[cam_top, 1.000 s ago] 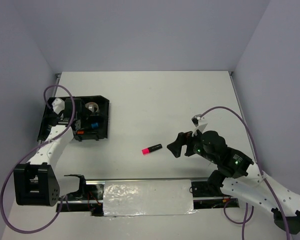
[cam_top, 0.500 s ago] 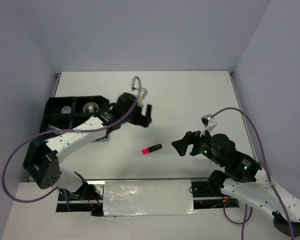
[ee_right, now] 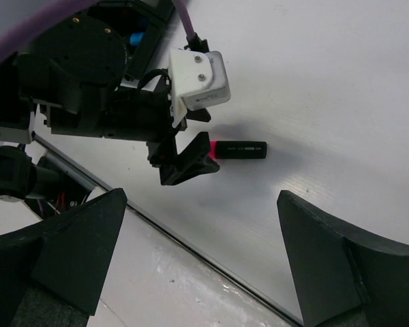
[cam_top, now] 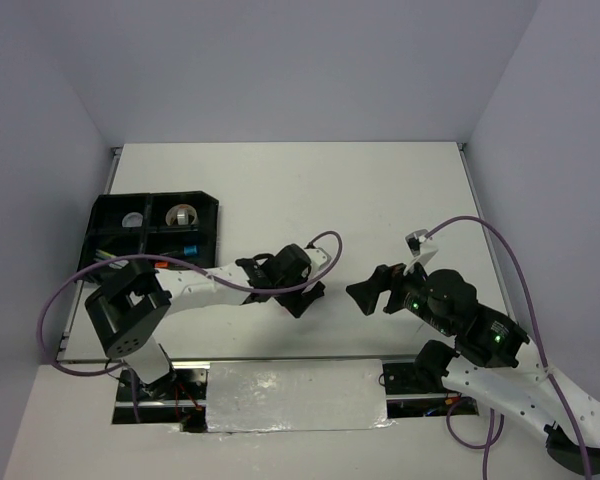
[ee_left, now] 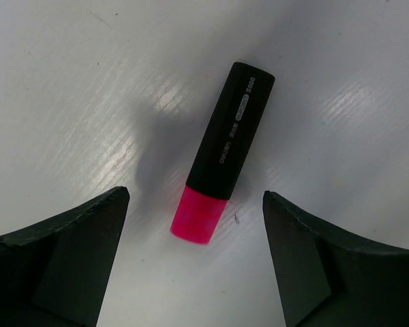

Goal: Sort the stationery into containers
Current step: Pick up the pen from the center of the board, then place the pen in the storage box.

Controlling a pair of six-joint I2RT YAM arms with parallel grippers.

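Note:
A short black highlighter with a pink end lies flat on the white table. My left gripper is open just above it, one finger on each side of the pink end, touching nothing. In the top view the left gripper hides the highlighter. The right wrist view shows the highlighter sticking out beside the left gripper. My right gripper is open and empty, to the right of it. The black four-compartment tray sits at the left, holding tape rolls and a blue-ended highlighter.
A foil-covered strip and a metal rail run along the table's near edge. The left arm's purple cable loops above its wrist. Walls close the table at the back and on both sides.
My left arm has swung from the tray across to the table's middle and come down over the pink highlighter. My right gripper has stayed near the highlighter's right and shifted slightly right.

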